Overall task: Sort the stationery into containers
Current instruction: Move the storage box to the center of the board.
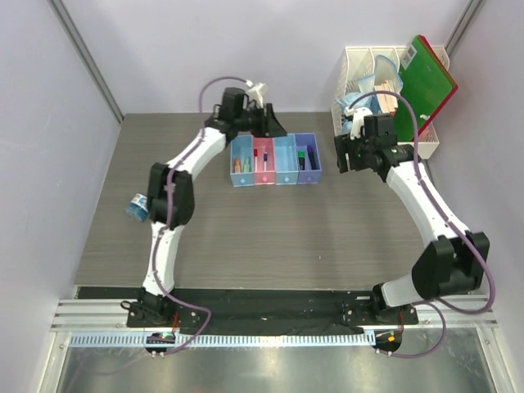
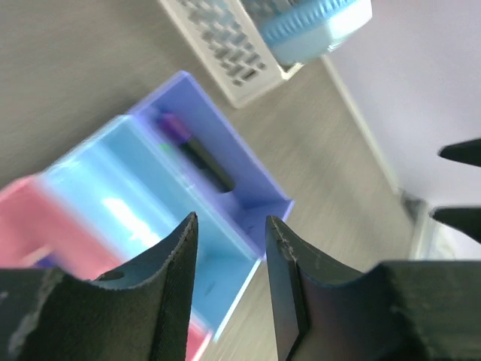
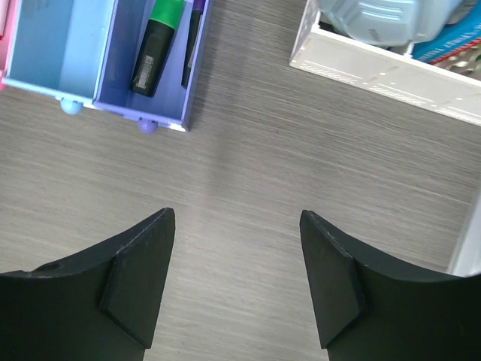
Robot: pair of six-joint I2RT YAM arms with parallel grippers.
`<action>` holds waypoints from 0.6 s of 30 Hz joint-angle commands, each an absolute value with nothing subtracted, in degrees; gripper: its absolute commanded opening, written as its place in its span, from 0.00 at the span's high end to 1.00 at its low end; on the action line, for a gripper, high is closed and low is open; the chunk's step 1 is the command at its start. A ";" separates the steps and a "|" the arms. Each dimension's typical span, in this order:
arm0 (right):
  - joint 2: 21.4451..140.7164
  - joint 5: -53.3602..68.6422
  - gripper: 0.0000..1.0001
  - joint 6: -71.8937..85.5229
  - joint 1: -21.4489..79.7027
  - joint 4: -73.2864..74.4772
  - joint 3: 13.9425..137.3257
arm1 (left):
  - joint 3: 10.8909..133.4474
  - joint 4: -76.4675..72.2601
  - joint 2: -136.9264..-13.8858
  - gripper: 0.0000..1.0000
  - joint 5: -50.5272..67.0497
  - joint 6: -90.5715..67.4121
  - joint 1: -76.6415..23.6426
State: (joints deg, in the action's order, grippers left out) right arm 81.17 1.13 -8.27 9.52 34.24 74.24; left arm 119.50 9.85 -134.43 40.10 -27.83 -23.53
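A grey wood-grain table (image 1: 246, 237) seen from above, with two robot arms reaching across it. Near its far side sits a row of four joined bins (image 1: 274, 160): light blue, pink, light blue and purple, from left to right.

The leftmost blue bin (image 1: 241, 161) holds short orange pieces (image 1: 238, 164). The pink bin (image 1: 263, 160) holds a thin white pen with a red cap (image 1: 264, 155). In the purple bin (image 3: 124, 83), at the right end of the row, a black marker with a green end (image 3: 154, 53) lies beside a black marker with a purple end (image 3: 194, 41).

A round blue tape roll (image 1: 137, 205) lies on the table well to the left of the row, just beside the left arm's elbow.

The left gripper (image 1: 273, 127) hangs just behind the row, its jaws partly spread with nothing between them. The right gripper (image 1: 344, 154) hovers just to the right of the purple bin, jaws spread wide over bare table, holding nothing.

Further right of the row stands a white slotted rack (image 1: 360, 61) with a green folder (image 1: 426, 78) leaning in it.
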 commanded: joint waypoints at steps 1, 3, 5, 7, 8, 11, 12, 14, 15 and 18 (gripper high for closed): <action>86.30 2.55 0.28 -4.14 9.23 31.21 80.06 | 109.91 20.46 -119.37 0.60 30.69 -9.25 -19.95; 89.81 2.81 0.29 -3.43 9.32 29.63 81.12 | 105.58 21.27 -115.41 0.60 25.68 -3.09 -19.25; 93.75 2.73 0.30 -2.12 9.32 28.39 82.87 | 100.56 22.23 -113.39 0.60 21.91 -0.45 -19.07; 96.40 2.55 0.31 -1.06 9.58 27.25 85.24 | 96.97 22.41 -112.85 0.61 19.87 1.67 -19.07; 97.98 2.55 0.32 -0.97 9.67 27.07 86.21 | 96.07 22.41 -112.76 0.62 18.99 1.84 -18.99; 103.17 2.37 0.33 -0.88 10.37 27.07 89.99 | 93.43 21.71 -112.76 0.65 16.18 2.02 -18.63; 105.36 2.46 0.33 -0.88 10.81 27.16 91.65 | 92.99 21.62 -112.94 0.65 15.56 2.11 -18.55; 107.13 2.81 0.34 -0.62 11.07 27.16 93.16 | 92.29 21.53 -113.20 0.65 14.68 2.11 -18.46; 108.88 2.99 0.33 -0.53 11.07 27.16 94.56 | 92.11 21.53 -113.55 0.66 14.16 2.02 -18.46; 111.17 3.16 0.33 -0.70 11.42 27.16 97.11 | 91.76 21.45 -114.17 0.65 13.45 2.02 -18.46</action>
